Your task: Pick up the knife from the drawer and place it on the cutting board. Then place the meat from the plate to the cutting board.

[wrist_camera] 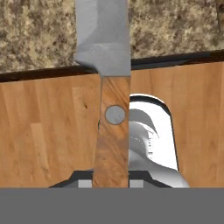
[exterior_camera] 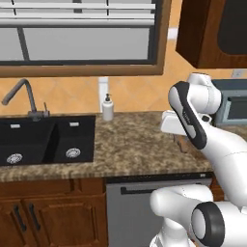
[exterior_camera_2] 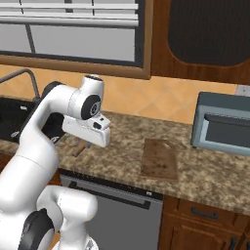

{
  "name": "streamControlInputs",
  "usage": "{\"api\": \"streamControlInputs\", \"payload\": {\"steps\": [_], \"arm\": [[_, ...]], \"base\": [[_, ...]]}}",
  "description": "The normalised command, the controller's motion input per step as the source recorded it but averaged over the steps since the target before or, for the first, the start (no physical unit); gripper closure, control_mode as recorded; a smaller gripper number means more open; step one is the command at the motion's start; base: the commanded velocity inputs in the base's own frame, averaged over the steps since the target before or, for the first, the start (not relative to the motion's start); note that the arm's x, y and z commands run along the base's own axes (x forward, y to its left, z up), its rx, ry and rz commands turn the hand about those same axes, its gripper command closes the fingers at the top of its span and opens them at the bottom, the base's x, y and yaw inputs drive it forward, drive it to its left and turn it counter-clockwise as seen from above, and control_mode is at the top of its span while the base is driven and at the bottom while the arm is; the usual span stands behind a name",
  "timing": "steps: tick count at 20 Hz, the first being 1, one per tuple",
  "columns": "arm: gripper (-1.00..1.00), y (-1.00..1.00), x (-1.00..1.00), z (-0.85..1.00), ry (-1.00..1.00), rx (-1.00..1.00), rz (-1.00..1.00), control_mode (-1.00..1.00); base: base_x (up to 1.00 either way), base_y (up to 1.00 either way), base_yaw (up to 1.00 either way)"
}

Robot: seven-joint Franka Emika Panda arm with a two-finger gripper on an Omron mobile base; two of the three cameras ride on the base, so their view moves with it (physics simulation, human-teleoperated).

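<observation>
From my remote station, the speckled granite desk [exterior_camera_2: 210, 173] runs the width of the kitchen, with a black double sink [exterior_camera: 46, 140] sunk into its left end, a grey faucet [exterior_camera: 21, 96] behind that, and a white soap dispenser [exterior_camera: 107, 107] standing at the wall just right of the basin. A grey microwave [exterior_camera_2: 222, 124] sits at the far right of the desk, and a steel dishwasher front [exterior_camera_2: 124, 212] with a dark bar handle fills the space below the middle stretch.

The white arm bends over the desk's near edge, its hand hanging low above the stone just left of the cutting board [exterior_camera_2: 158, 158]. That board is a flat brown rectangular slab with mottled darker grain, lying bare on the desk between the arm and the microwave.

In the hand view the knife [wrist_camera: 109, 87] runs straight up the middle: a broad grey metal blade [wrist_camera: 103, 30] with a stepped heel, joined to a warm tan wooden handle [wrist_camera: 111, 144] carrying one round grey rivet. The gripper [wrist_camera: 111, 183] is pinching the handle's lower end, its dark tips pressed against either side. The blade reaches out over the granite, while the handle hangs above a light wooden surface, beside a shiny metal object I cannot identify. In the right base view the knife is a small tan sliver beneath the hand.
</observation>
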Motion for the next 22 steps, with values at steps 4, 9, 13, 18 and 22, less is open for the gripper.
{"api": "streamControlInputs", "payload": {"steps": [4,9,13,18,22], "arm": [[1.00,0.00,0.00,0.00,0.00,0.00,0.00,1.00],[1.00,0.00,0.00,0.00,0.00,0.00,0.00,1.00],[1.00,0.00,0.00,0.00,0.00,0.00,0.00,1.00],[1.00,0.00,0.00,0.00,0.00,0.00,0.00,1.00],[1.00,0.00,0.00,0.00,0.00,0.00,0.00,1.00]], "base": [[0.00,-0.63,-0.01],[0.05,-0.28,0.00],[0.11,-0.27,-0.02],[0.12,-0.48,-0.03],[0.24,-0.55,-0.02]]}}
